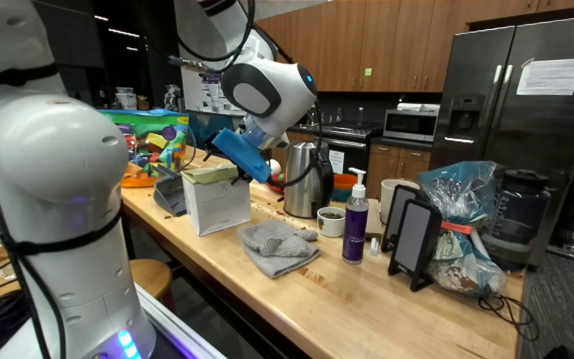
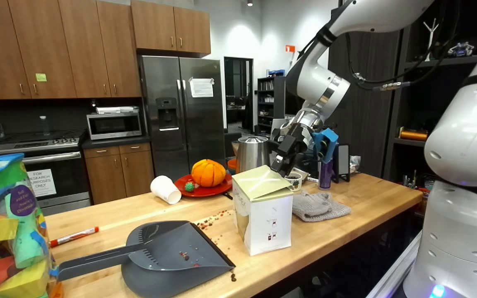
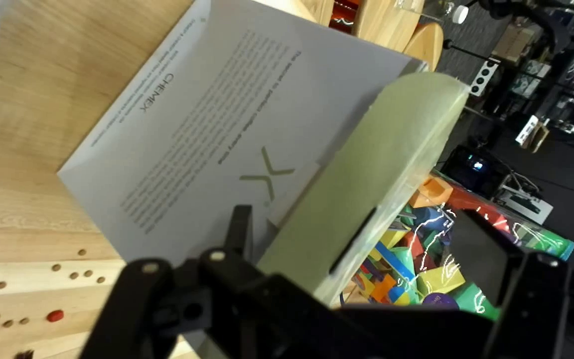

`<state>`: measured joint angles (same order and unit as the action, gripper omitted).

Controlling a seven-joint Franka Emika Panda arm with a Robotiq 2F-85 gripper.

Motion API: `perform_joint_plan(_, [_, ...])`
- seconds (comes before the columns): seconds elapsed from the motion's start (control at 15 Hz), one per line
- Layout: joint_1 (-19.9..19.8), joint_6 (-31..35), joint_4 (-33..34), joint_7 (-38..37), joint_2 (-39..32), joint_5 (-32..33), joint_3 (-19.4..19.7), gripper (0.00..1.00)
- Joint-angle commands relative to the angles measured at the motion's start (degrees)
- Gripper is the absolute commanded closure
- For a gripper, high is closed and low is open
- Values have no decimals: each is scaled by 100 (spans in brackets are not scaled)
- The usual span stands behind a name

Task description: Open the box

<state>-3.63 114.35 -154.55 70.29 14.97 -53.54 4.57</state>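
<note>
The box (image 1: 219, 204) is white with a pale green lid (image 2: 261, 182). It stands upright on the wooden table, and its printed white face (image 3: 207, 124) fills much of the wrist view. The lid lies over the top, slightly raised along one edge; in the wrist view its green flap (image 3: 361, 184) has a dark slit. My gripper (image 3: 361, 232) is open, with one finger in front of the white face and the other out beyond the lid. In an exterior view the gripper (image 2: 282, 165) is at the lid's rear corner. I cannot tell whether a finger touches the box.
A grey dustpan (image 2: 176, 256) and a bag of colourful blocks (image 1: 152, 144) stand beside the box. A steel kettle (image 1: 301, 179) is behind it. A grey cloth (image 1: 279, 244), small cup (image 1: 331, 222), pump bottle (image 1: 355, 224) and red plate (image 2: 205, 190) are also on the table.
</note>
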Motion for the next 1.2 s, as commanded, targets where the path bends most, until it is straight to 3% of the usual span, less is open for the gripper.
perform_joint_plan(0.0, [113, 444, -407, -61, 624, -137, -137, 0])
perform_joint_plan(0.33, [291, 927, -668, -194, 1060, -107, -313, 0])
perform_joint_plan(0.4, [330, 972, -448, -258, 893, -68, -331, 0])
perform_joint_plan(1.13, [654, 1542, -435, -599, 1166, 25, -459, 0])
